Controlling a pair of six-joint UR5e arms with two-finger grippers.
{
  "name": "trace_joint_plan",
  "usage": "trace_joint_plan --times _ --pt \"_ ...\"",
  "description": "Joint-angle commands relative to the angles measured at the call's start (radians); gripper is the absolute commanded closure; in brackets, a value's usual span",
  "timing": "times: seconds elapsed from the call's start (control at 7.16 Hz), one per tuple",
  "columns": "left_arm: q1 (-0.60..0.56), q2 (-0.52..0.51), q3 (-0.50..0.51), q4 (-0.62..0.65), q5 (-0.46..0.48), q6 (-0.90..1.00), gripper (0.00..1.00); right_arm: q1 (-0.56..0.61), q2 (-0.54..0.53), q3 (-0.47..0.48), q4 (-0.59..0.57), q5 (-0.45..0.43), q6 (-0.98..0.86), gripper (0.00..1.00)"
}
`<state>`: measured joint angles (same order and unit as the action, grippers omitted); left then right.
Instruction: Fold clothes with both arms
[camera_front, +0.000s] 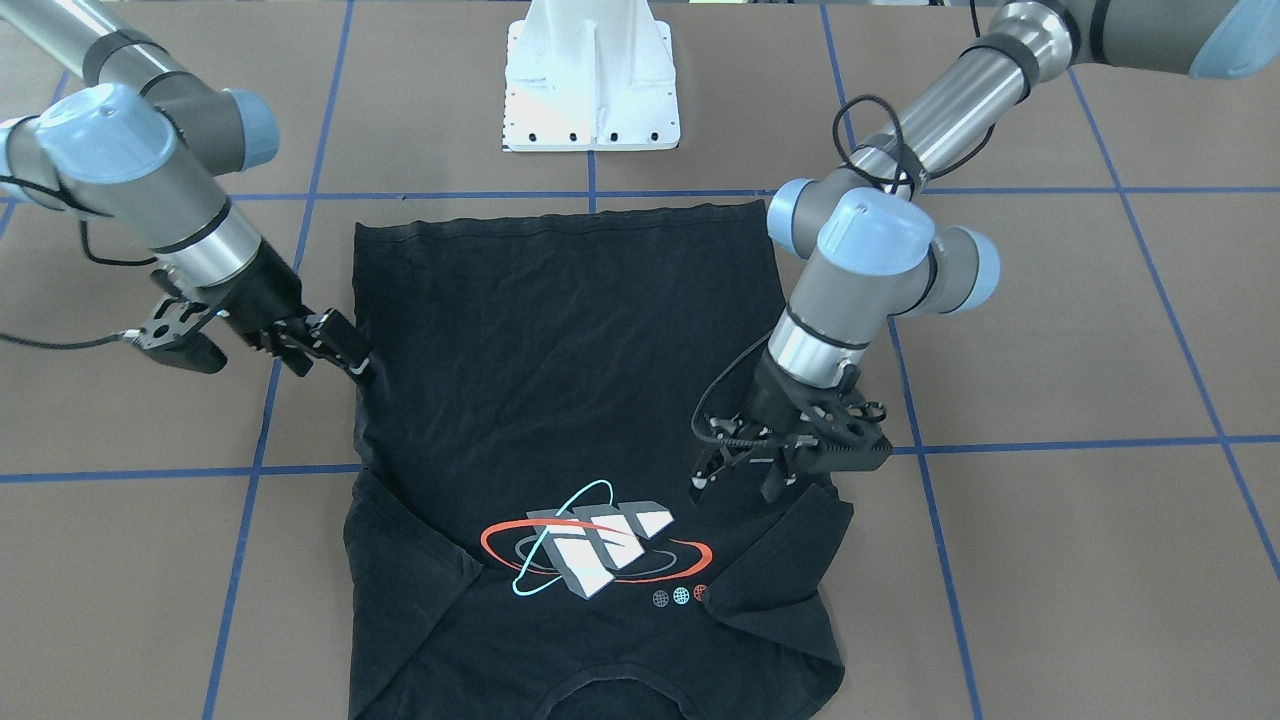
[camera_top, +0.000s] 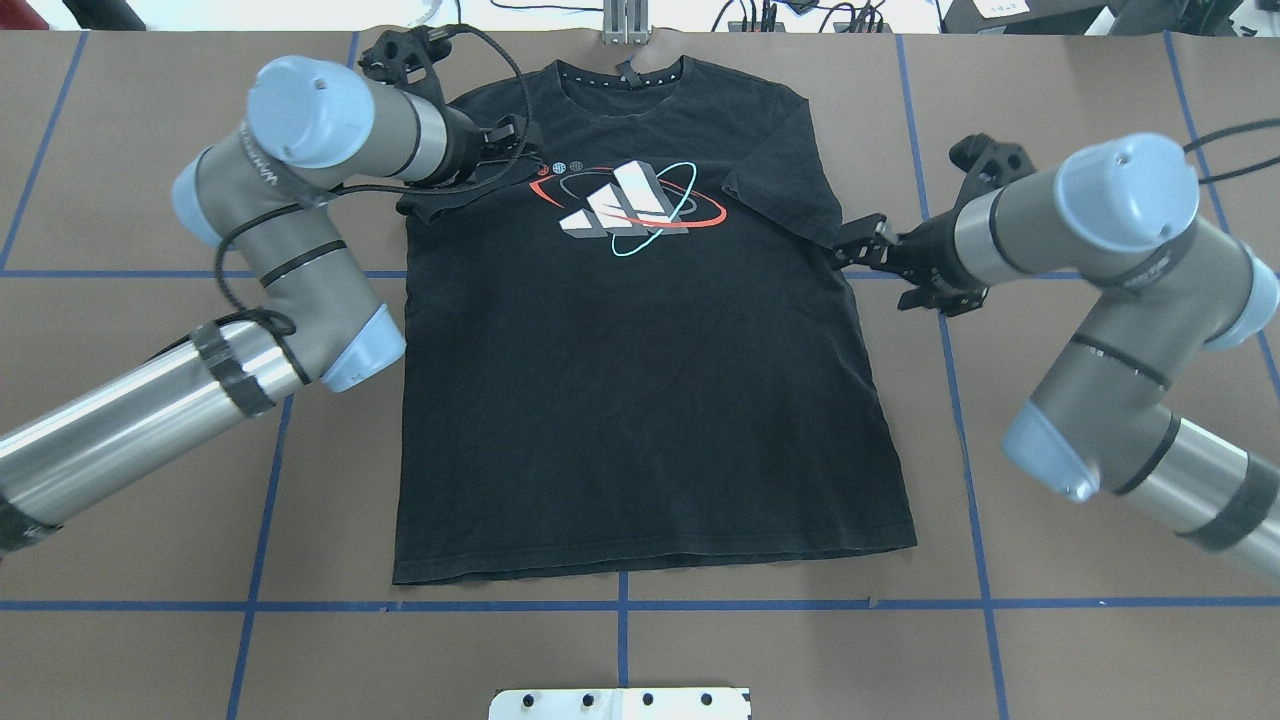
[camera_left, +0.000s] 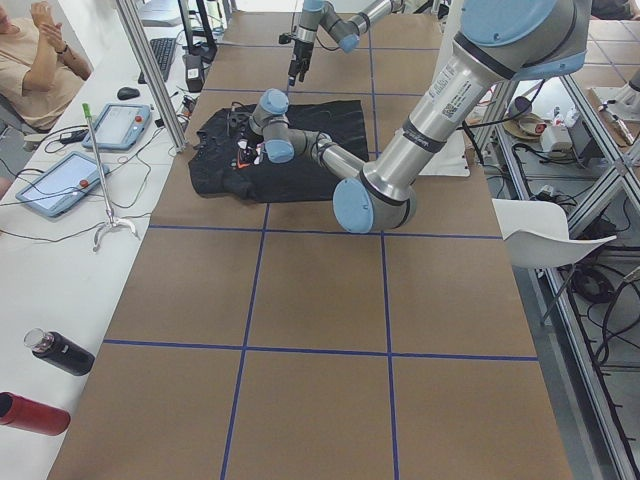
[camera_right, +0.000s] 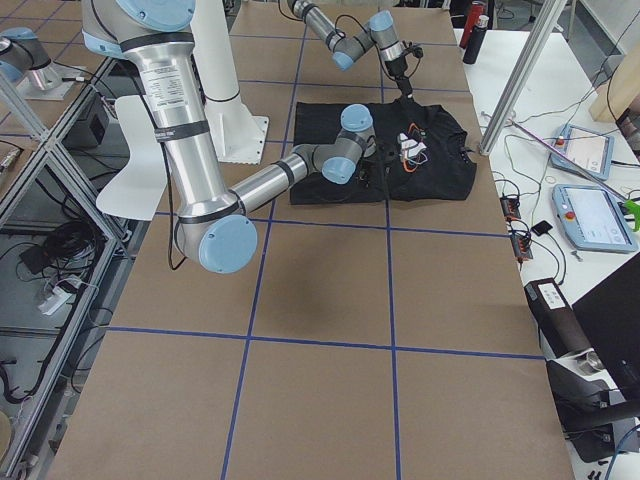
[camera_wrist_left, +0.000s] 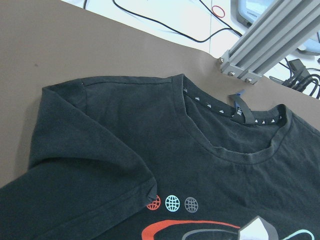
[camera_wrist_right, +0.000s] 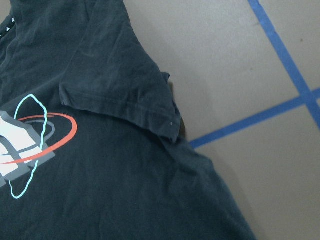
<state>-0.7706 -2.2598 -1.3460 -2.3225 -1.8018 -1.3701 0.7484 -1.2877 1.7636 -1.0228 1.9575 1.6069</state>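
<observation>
On the table (camera_top: 1050, 120), black T-shirt (camera_top: 640, 400) flat (sleeves folded inward)

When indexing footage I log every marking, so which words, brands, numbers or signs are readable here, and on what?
No word or number reads cleanly.
On the left arm: grey lettering along one link, too blurred to quote.
On the T-shirt: three slanted bars with red and cyan rings, no letters.
Beside that print: three globe signs, no text.
Inside the collar: white triangle marks only.
</observation>
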Motion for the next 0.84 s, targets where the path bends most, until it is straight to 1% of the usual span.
trace_joint_plan --times 0.0,0.14,0.28,0.42,0.56,0.7 --pt "-0.001 0.113 -0.161 0.002 -0.075 0.000 0.08 -0.124 -0.059 0.192 -0.198 -0.100 0.134 0.00" --pt "-0.002 0.162 -0.215 0.002 -0.123 -0.001 0.08 -0.168 -0.073 0.277 -0.312 -0.104 0.187 0.00" --pt "-0.002 0.177 -0.229 0.002 -0.139 -0.003 0.08 -0.246 -0.106 0.304 -0.316 -0.180 0.318 0.01" --pt "-0.004 0.178 -0.231 0.002 -0.142 -0.003 0.08 -0.376 -0.163 0.339 -0.316 -0.336 0.388 0.01" --pt "-0.004 0.178 -0.232 0.002 -0.142 -0.004 0.08 -0.427 -0.188 0.339 -0.319 -0.373 0.407 0.01" --pt "-0.006 0.178 -0.246 0.002 -0.139 -0.017 0.08 -0.458 -0.223 0.339 -0.319 -0.377 0.441 0.05"
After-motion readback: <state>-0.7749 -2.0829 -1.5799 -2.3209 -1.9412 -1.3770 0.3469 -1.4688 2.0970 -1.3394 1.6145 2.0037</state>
